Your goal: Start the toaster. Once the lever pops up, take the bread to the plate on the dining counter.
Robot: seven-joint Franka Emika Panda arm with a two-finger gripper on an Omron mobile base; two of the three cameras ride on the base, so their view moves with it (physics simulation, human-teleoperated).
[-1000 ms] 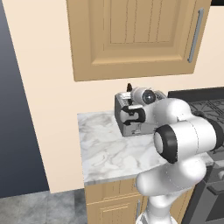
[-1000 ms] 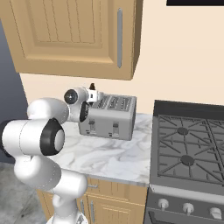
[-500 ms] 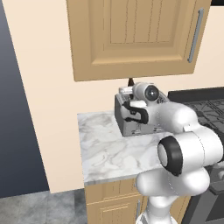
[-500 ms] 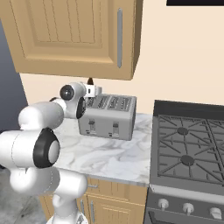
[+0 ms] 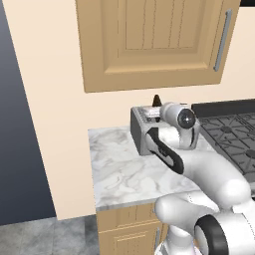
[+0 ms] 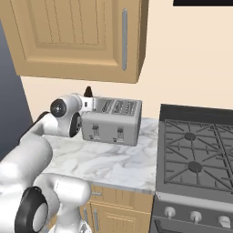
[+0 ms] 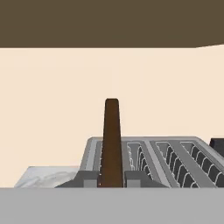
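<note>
Compared with a second ago, the arm has stretched forward and the bread [image 7: 112, 140] stands about as high above the toaster [image 6: 111, 120] as before; in the left base view its dark tip [image 5: 156, 100] clears the top of the grey box. The carry to the plate still remains.

The end effector [image 7: 112, 178] is clenched on the bread: in the hand view the two grey fingertips [image 7: 86, 178] sit tight on either side of the slice's lower part. The slice is held upright, at the left-most slot, at the toaster's end away from the stove [image 6: 195, 154].

Materials: the bread is a thin, dark brown slab with a rounded top, seen edge-on. The toaster is boxy brushed grey metal with wire guides showing in its long top slots. It stands on a white-and-grey marble worktop [image 5: 119, 169] over light wood cabinets, with a panelled wood cupboard [image 5: 159, 40] on the cream wall above.

We judge the slice rigid, though a narrow edge grip may let it tilt.
</note>
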